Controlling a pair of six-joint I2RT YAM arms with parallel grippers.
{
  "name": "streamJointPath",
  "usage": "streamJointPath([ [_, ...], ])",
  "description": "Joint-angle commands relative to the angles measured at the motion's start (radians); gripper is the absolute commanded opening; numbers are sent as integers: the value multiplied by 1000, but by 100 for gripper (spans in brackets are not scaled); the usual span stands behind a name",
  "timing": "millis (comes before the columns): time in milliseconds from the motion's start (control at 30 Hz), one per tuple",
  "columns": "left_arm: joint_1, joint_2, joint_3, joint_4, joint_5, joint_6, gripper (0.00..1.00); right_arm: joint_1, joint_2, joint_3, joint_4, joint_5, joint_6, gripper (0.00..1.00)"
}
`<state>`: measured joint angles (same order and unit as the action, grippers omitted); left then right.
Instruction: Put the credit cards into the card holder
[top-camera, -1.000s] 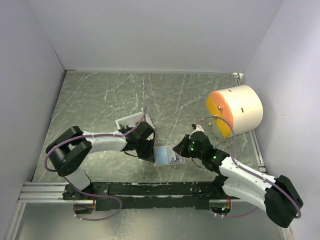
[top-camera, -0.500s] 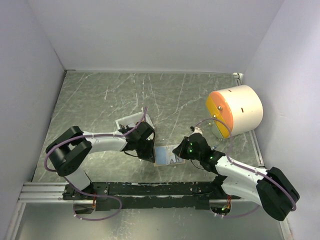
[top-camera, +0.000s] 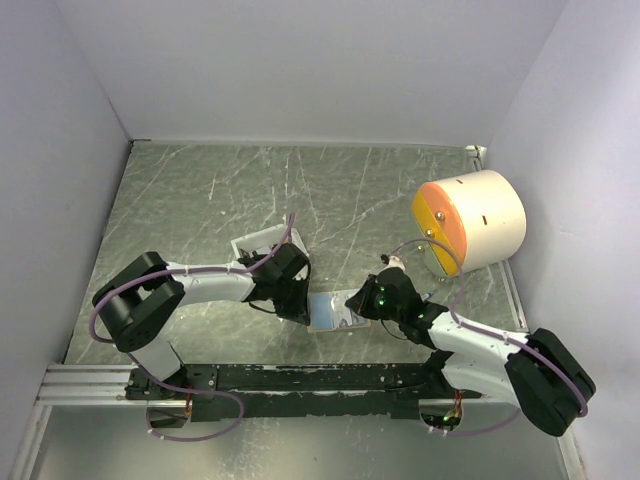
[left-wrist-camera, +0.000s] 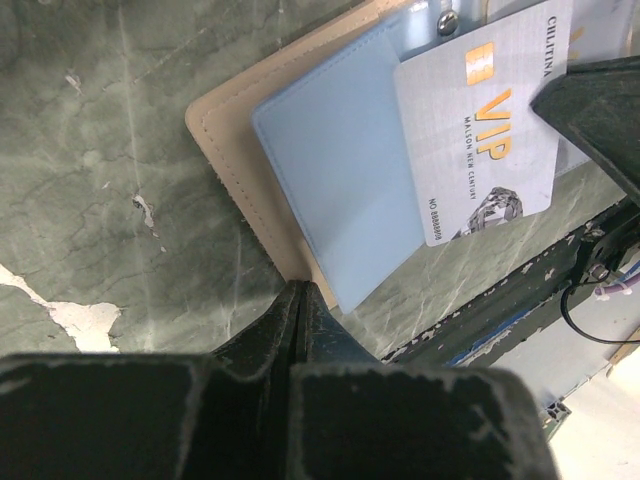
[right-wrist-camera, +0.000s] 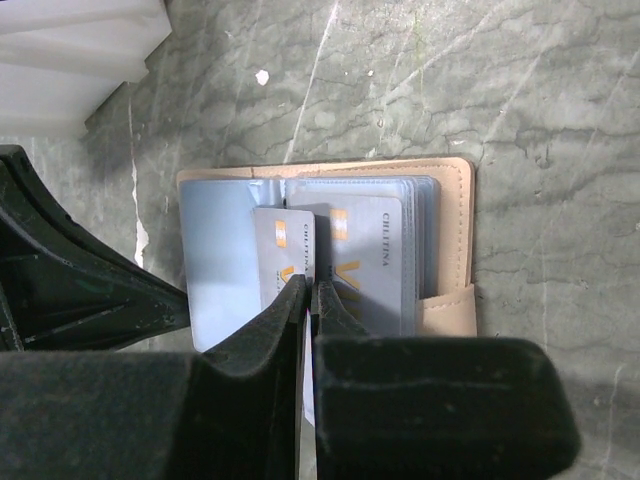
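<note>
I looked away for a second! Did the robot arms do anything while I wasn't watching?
The right arm moved slightly, lowering the shut right tool a touch over the open tan leather-like card holder. Nothing was visibly grabbed or let go. The shut left tool, the holder and the big white drum with the orange face stayed put.

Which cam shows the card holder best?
Right wrist: nearly the whole open card holder, both blue pocket sides and the tan border. Left wrist: about half of it, with a silver card. Top external: small and partly covered.
</note>
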<state>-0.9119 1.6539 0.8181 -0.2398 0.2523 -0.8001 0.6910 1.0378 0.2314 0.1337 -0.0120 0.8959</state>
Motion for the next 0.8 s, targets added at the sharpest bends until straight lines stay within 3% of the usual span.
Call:
streamJointPath([
  [0, -17, 52, 0, 9, -65, -1, 7, -9, 32, -30, 44, -37, -28, 2],
  [767, -22, 57, 9, 2, -55, -5, 7, -43, 103, -53, 184, -31, -11, 0],
])
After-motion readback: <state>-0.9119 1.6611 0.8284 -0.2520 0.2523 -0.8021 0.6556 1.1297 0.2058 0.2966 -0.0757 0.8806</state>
